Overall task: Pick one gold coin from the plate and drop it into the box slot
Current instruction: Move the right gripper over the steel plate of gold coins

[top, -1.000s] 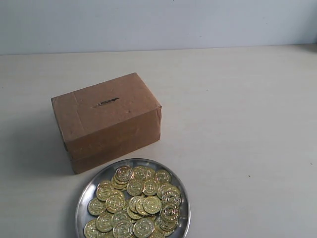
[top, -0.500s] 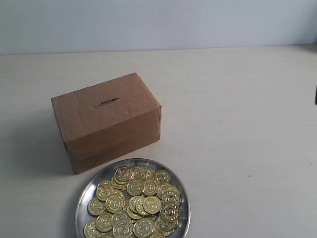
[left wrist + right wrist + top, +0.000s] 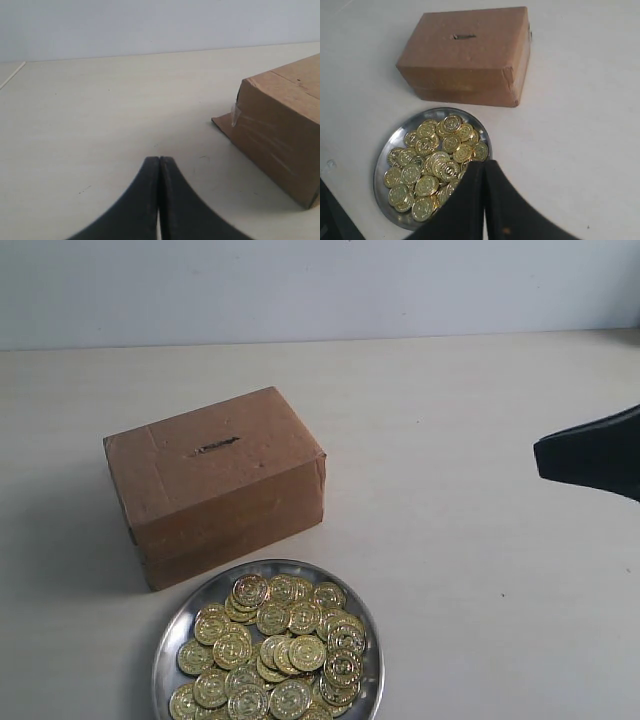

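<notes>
Exterior view, dark tapered right end effector (image 3: 545,458) newly entered at right, taped cardboard box (image 3: 215,480) with top slot (image 3: 214,447) just beside shiny round plate (image 3: 175,630) of gold coins (image 3: 275,650), left wrist view, left end effector (image 3: 159,161) pressed together near box, right wrist view, right end effector pressed together above plate.

Jaws together, coins (image 3: 432,167) on plate (image 3: 378,189), box (image 3: 470,60) beside

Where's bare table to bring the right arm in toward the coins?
Right of the box and plate, the table is bare out to the right gripper. Behind the box is open too. Crowded: the plate, heaped with coins, sits close to the box's front.
</notes>
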You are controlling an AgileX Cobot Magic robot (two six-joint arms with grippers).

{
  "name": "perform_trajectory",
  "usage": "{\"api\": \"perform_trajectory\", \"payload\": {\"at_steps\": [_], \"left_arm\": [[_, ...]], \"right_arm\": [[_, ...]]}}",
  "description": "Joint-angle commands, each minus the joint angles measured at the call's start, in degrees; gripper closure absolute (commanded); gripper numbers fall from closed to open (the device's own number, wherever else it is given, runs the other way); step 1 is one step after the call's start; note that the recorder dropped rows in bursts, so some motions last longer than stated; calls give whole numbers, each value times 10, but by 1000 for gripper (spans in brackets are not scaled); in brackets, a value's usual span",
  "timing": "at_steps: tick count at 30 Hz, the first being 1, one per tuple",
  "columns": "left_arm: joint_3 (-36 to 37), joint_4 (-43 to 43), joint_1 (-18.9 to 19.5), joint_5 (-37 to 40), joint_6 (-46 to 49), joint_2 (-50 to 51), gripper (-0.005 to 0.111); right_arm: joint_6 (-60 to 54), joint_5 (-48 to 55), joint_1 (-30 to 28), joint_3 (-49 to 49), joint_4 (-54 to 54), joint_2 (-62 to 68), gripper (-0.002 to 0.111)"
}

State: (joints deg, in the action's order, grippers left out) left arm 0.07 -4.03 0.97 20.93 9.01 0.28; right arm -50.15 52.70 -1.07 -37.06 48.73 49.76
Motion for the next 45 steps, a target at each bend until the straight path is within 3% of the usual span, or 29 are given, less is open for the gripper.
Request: {"api": "perform_trajectory", "payload": {"at_steps": [1,10,16,26,36,45], "left_arm": [[-1,-5,-9,-5,-5,-3,107],[-1,-5,-24,-5,-5,-3,107],[-1,-5,-24,-5,-5,-3,107],[-1,-5,-24,-5,-5,-3,107],[-1,-5,-24,-5,-5,-3,107],[-1,-5,-24,-5,-5,-3,107]], "right_arm": [[-11,3,-3,-20,6,70,108],[-38,-18,23,-58,12,198,108],[-58,-53,152,-123,-8,318,108],[-78,-100,354,-160,-269,428,108],[-98,-161,445,-160,-188,476,108],[-98,-201,511,-160,-178,509,76]]}}
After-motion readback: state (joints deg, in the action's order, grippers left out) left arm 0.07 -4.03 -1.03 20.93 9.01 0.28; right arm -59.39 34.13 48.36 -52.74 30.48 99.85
